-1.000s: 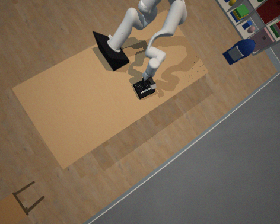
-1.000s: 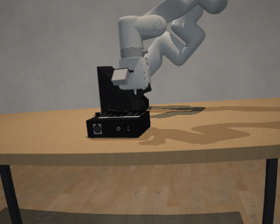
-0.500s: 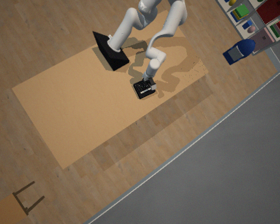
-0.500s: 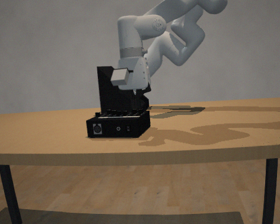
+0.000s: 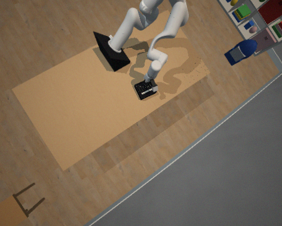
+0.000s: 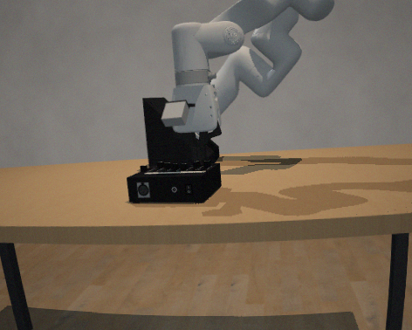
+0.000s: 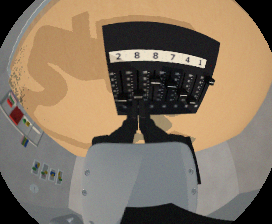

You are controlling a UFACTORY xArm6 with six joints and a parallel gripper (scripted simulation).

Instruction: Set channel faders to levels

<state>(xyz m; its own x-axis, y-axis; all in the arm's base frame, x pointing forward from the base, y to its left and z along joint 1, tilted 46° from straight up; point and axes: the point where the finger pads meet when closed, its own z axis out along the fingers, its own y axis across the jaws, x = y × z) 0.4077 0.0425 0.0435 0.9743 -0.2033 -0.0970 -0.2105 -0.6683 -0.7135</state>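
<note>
1. Gripper (image 7: 137,121): fingers pressed together, holding nothing, tips at the desk's near edge.
2. Lighting desk (image 7: 161,43): upper centre of wrist view, tape strip (image 7: 159,58) reading 2 8 8 7 4 1.
3. Desk stands flat on the table (image 6: 291,218), centre of exterior view.

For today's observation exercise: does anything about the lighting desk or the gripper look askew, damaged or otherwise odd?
Nothing stands out. The lighting desk sits flat on the table, and the gripper is shut, empty, at the desk's near edge.
</note>
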